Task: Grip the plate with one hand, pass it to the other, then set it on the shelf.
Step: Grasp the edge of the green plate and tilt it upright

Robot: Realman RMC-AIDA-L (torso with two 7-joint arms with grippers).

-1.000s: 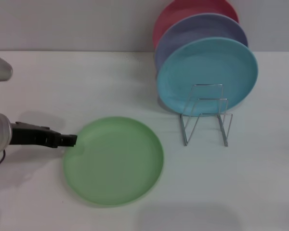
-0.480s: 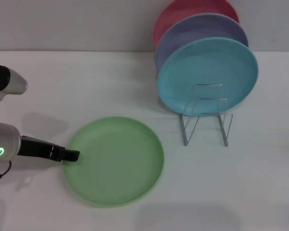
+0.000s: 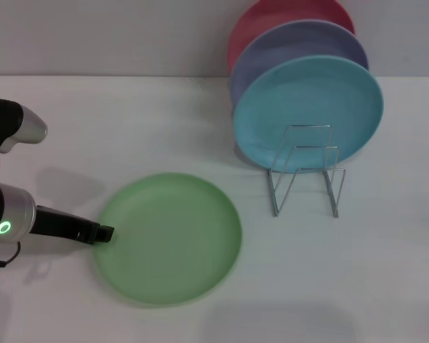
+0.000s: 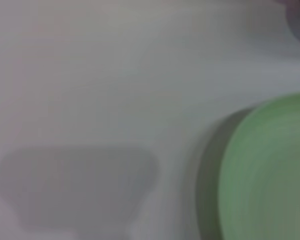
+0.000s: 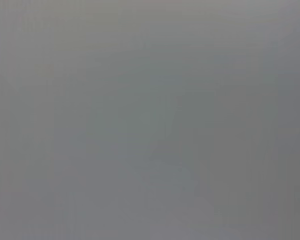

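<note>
The light green plate (image 3: 168, 239) lies flat on the white table (image 3: 129, 128), toward the front edge and left of the middle. The left gripper (image 3: 104, 233), slim and black on a silver-grey wrist with a green ring, reaches in low from the table's left edge, and its tip is at the plate's left rim, seemingly touching it; whether the fingers are spread or clamped on the rim cannot be told from the head view. The left wrist view gives bare table, a soft shadow, a bit of the upright plates in the top right corner, and part of the green plate (image 4: 270, 175) with a dark shadow along its rim, and it shows no fingers. The wire shelf (image 3: 305, 171) stands toward the table's right side, well apart from the green plate, its two front loops bare. Behind those loops three plates stand upright on edge: a turquoise plate (image 3: 307, 111) in front, a lavender plate (image 3: 300, 43) behind it, and a red plate (image 3: 272, 18) at the back near the far edge. The right wrist view is a plain grey field, and the right gripper appears in no view.
</note>
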